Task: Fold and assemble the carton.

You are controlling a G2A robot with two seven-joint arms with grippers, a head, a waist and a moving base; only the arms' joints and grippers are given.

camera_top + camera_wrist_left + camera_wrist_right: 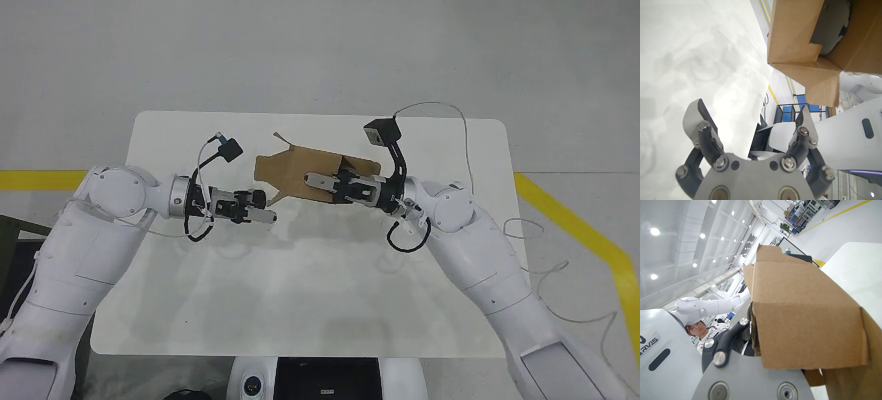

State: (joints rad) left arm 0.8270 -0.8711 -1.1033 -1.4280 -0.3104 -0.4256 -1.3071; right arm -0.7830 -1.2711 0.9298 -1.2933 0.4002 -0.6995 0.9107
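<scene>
Brown cardboard sits between my two hands: the carton [300, 168] is over the far middle of the white table [400, 300], lying lengthwise from left to right. From above, my right gripper [318, 182] comes in from the carton's right end, and one finger lies along a cardboard panel. I read that hand as clamped on the carton wall.

My right wrist camera does not show that grip. There the carton [806, 317] lies right over the fingers, a broad creased panel with a notched flap [768, 253] standing up at its far end. A corner of the table [857, 266] shows beyond it.

My left wrist camera looks into the carton's open end instead. This carton [810, 37] is a hollow sleeve with its end not yet folded shut. A grey rounded part of my right hand shows inside it. One loose flap [821, 89] hangs from the open end toward my left hand, its edge just beside the tip of one finger; I cannot tell whether they touch.

My left gripper [752, 103] is spread wide with nothing between its ridged pads [705, 113]. The table [687, 56] runs along one side of it. From above, this left gripper [262, 214] sits at the carton's left end on the side nearer my body, pointing toward my right hand.
</scene>
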